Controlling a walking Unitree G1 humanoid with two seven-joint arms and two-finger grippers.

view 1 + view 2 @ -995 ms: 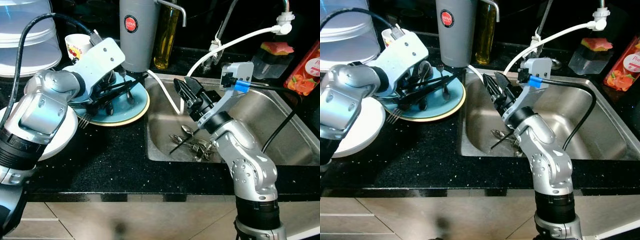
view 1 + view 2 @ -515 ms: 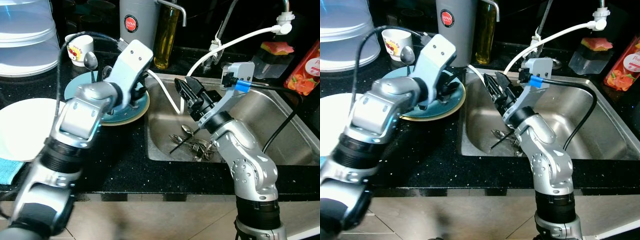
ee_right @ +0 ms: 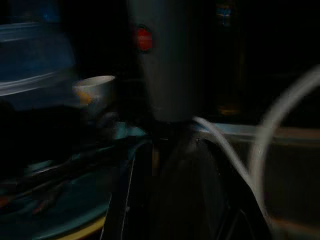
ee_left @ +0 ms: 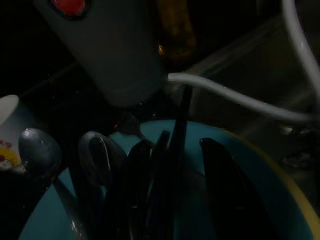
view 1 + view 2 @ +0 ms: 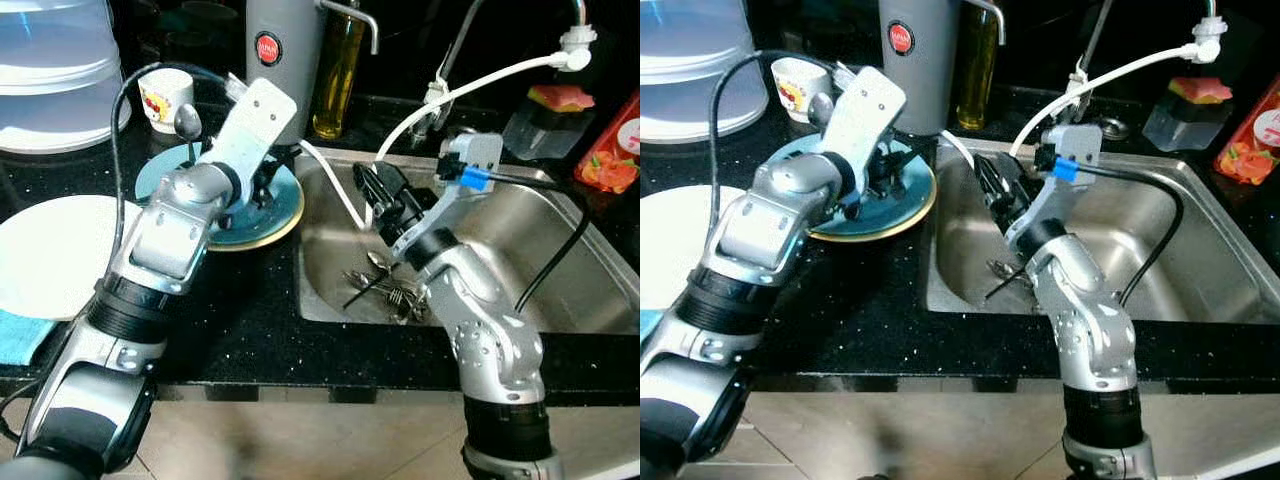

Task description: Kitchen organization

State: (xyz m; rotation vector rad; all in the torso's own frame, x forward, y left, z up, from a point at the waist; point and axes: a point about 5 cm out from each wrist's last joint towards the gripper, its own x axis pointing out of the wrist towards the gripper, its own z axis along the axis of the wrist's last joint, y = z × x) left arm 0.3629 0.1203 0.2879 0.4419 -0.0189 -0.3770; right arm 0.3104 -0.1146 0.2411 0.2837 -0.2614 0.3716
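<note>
A blue plate (image 5: 215, 215) with a yellow rim lies on the black counter left of the sink (image 5: 560, 250). Dark cutlery and two spoons (image 4: 97, 155) rest on it. My left gripper (image 5: 262, 183) hovers low over the plate; in the left wrist view its fingers (image 4: 225, 195) stand apart, with plate showing between them and a thin black stick beside them. Several pieces of cutlery (image 5: 385, 288) lie in the sink bottom. My right gripper (image 5: 375, 185) hangs above the sink's left end, over that pile.
A grey thermos (image 5: 283, 60), an oil bottle (image 5: 338, 70) and a small cup (image 5: 165, 97) stand behind the plate. A white hose (image 5: 440, 100) arcs over the sink. A white plate (image 5: 50, 255) and a blue cloth (image 5: 20, 335) lie at the left; a clear lidded container (image 5: 50, 70) is behind.
My left arm has swung to the right, uncovering the white plate; its gripper stays over the blue plate. The right arm has barely moved. The camera shifted slightly.
</note>
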